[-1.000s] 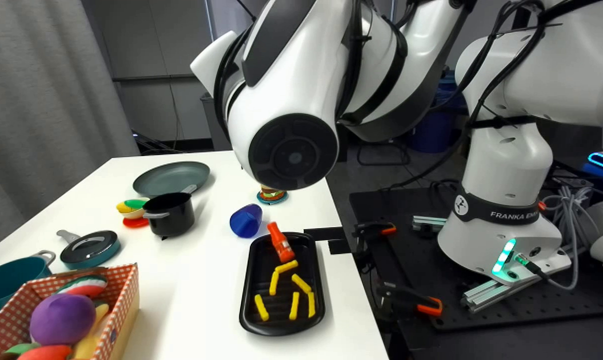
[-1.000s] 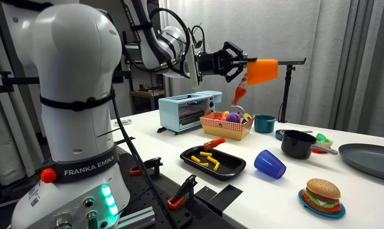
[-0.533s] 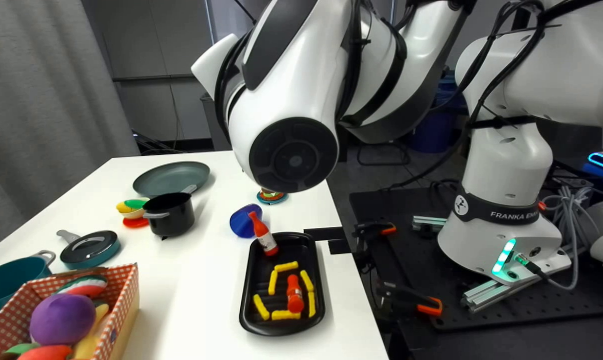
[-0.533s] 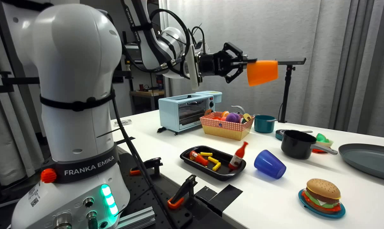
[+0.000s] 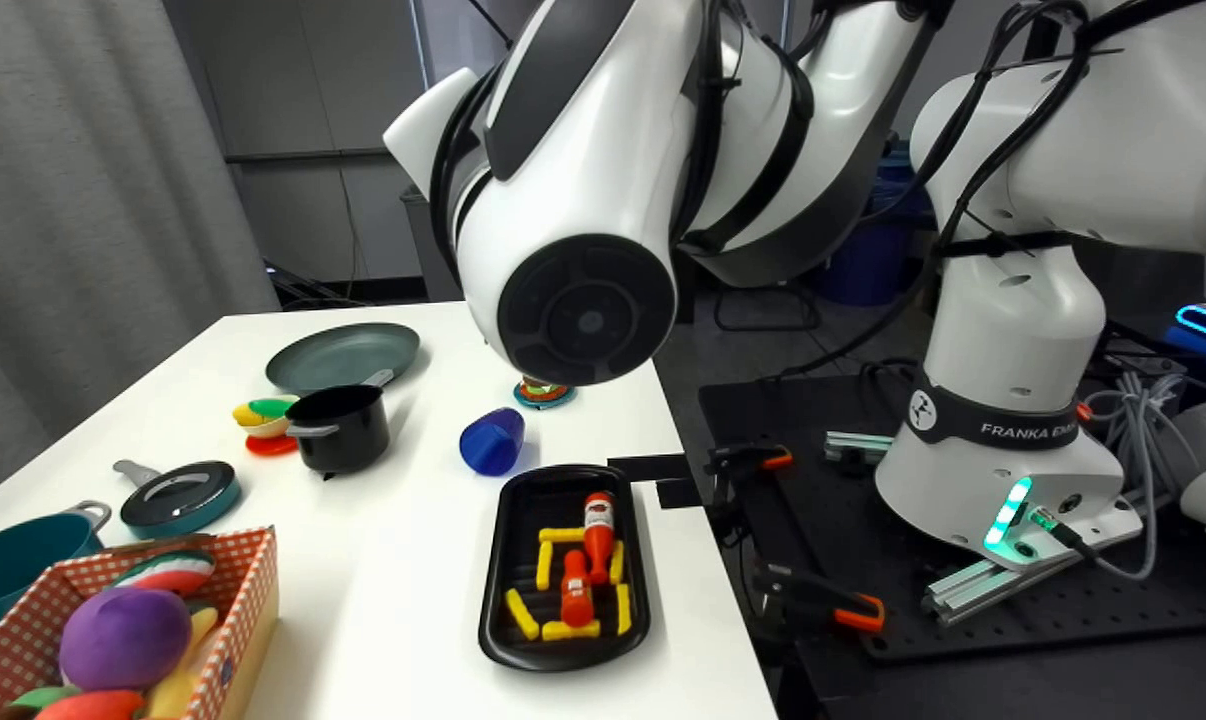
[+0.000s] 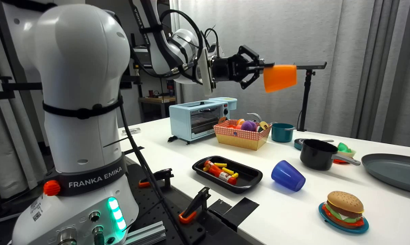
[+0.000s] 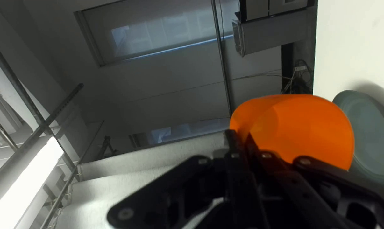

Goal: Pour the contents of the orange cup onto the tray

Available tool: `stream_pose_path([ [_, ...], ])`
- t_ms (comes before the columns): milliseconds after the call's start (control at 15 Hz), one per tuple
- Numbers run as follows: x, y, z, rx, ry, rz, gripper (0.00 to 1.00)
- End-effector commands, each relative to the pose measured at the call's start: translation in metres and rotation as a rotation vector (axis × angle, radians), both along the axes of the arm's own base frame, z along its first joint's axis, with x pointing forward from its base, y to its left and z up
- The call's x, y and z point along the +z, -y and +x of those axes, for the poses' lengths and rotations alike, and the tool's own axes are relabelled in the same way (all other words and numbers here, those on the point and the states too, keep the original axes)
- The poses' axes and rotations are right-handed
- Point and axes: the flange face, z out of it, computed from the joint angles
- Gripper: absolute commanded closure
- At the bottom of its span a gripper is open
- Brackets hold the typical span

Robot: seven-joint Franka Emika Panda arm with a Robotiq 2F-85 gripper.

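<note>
You have the orange cup [image 6: 280, 78] tipped in mid-air, its wall pinched in the narrow jaws of your gripper [image 7: 242, 140]; two red bottles [image 5: 599, 530] lie in the tray [image 5: 553, 500] among yellow pieces [image 5: 544, 565], with a blue cup [image 5: 491, 443] near it

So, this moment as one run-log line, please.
gripper: clamped on tipped orange cup | two red toy bottles: lying in black tray | pour: looks done

Two bottles [image 5: 599, 540] and sticks [image 5: 544, 565] lie in the tray [image 5: 528, 510] on the tabletop [image 5: 393, 590]. In an exterior view, a tumbler [image 6: 288, 175] lies right of the tray, the burger [image 6: 345, 206] front-right, the pot [image 6: 317, 157] back-right; behind the tray sits the basket [image 6: 239, 139], the oven [image 6: 181, 124] left of it. The cup [image 6: 280, 78] hangs in the claw [image 6: 269, 65] above the tabletop.
</note>
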Motion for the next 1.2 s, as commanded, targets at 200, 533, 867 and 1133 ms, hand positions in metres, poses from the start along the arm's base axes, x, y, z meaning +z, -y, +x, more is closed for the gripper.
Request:
stream_pose_path([
  [200, -0.004, -0.001, -0.003, -0.049, 0.007, 0.06, 0.99],
  [533, -0.014, -0.004, -0.007, -0.113, -0.029, 0.198, 0.99],
  [867, -0.028, -0.01, -0.009, -0.166, -0.049, 0.398, 0.99],
  [1133, -0.035, -0.013, -0.01, -0.191, -0.034, 0.513, 0.99],
])
